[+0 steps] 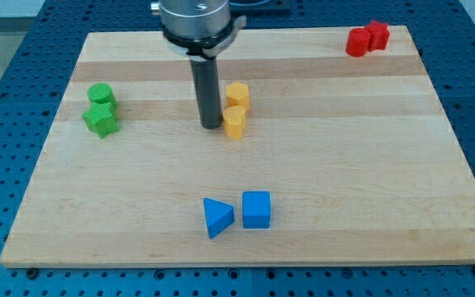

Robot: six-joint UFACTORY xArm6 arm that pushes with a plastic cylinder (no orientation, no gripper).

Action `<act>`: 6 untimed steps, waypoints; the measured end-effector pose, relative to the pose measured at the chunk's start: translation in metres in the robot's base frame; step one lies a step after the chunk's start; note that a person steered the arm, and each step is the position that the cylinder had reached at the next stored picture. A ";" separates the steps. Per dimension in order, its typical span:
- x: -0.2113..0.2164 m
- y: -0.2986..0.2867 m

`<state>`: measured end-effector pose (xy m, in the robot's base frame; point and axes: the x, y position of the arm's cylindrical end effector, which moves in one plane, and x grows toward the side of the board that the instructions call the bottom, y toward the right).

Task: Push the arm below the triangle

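A blue triangle [217, 217] lies near the view's bottom centre, with a blue cube [256, 209] just to its right. My tip [211, 125] stands well above the triangle in the view, just left of the lower of two yellow blocks [234, 123], very close to it. The other yellow block [237, 94] sits right above that one.
Two green blocks [101, 97] [101, 120] sit at the view's left. Two red blocks [357, 41] [377, 35] sit at the top right corner of the wooden board [369, 165]. A blue perforated table surrounds the board.
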<state>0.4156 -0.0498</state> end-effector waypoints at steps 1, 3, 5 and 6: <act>0.000 0.002; 0.063 -0.032; 0.157 -0.059; 0.201 -0.063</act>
<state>0.6165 -0.1126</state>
